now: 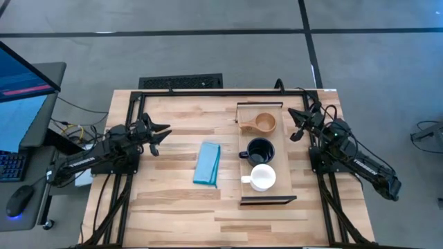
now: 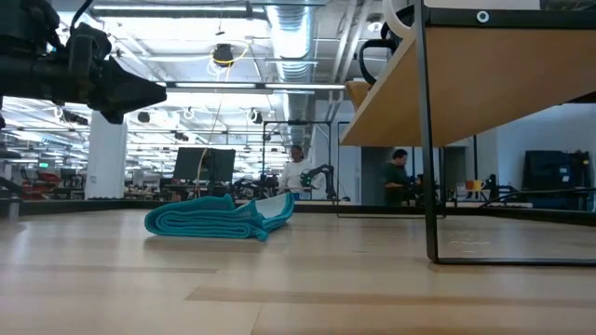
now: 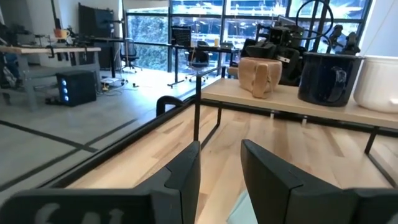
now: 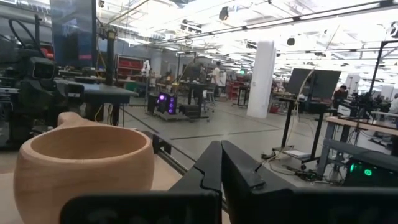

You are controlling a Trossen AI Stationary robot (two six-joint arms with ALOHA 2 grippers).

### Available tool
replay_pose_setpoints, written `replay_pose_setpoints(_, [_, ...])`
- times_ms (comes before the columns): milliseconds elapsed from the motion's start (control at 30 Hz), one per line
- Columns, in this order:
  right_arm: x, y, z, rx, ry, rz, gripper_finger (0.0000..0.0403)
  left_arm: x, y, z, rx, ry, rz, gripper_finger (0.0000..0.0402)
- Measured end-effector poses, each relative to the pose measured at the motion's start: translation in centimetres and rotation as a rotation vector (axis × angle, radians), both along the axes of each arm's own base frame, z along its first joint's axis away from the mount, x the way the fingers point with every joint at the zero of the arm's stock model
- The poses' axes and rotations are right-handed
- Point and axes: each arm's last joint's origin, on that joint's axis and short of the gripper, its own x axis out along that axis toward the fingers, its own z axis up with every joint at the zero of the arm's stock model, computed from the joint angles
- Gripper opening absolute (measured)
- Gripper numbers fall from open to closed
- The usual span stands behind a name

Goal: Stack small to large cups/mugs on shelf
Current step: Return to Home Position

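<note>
Three cups stand upright in a row on the shelf. The wooden cup is at the far end, the navy mug in the middle and the white mug at the near end. My left gripper hovers open near the table's left edge, and its wrist view faces the wooden cup, the navy mug and the white mug. My right gripper is shut and hangs just right of the shelf's far end. The wooden cup shows close beside it, untouched.
A folded blue cloth lies on the slatted tabletop between my left gripper and the shelf. A dark keyboard-like bar sits beyond the table's far edge. Bare wood lies on the near side of the table. People stand far off in the room.
</note>
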Motion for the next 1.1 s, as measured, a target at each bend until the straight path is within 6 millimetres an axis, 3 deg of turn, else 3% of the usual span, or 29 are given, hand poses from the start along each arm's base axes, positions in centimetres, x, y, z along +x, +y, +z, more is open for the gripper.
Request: replay_pose_setpoints(1100, [0.01,0.00,-0.04,0.002,0.003,0.000,0.0026,0.00,0.03,-0.05,-0.009,0.001,0.011,0.0107])
